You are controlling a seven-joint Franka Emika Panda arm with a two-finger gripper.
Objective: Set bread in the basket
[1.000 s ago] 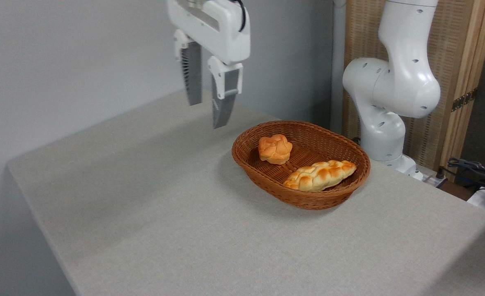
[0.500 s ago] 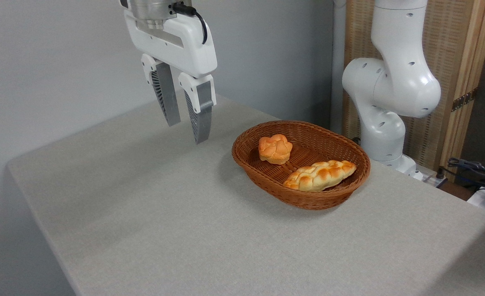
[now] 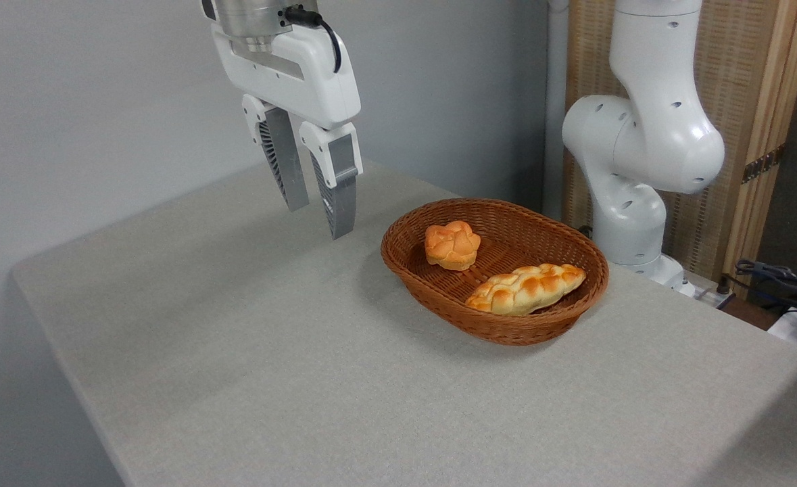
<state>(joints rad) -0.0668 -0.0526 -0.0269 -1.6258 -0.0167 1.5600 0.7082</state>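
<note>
Camera view puts the bread (image 3: pixel 525 289) already inside the basket (image 3: pixel 412 279), along its near right side, long axis running left-near to right-far. It lies right of the tool (image 3: pixel 320 215), which hangs over the tabletop (image 3: pixel 249 352), fingers fully open, empty, touching nothing.

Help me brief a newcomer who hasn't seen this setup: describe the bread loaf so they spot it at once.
Find the oval brown wicker basket on the grey table. The bread lies inside along its near right side. Unlike the small round orange bun behind it, it is long, braided, golden-yellow, with pointed ends.
</note>
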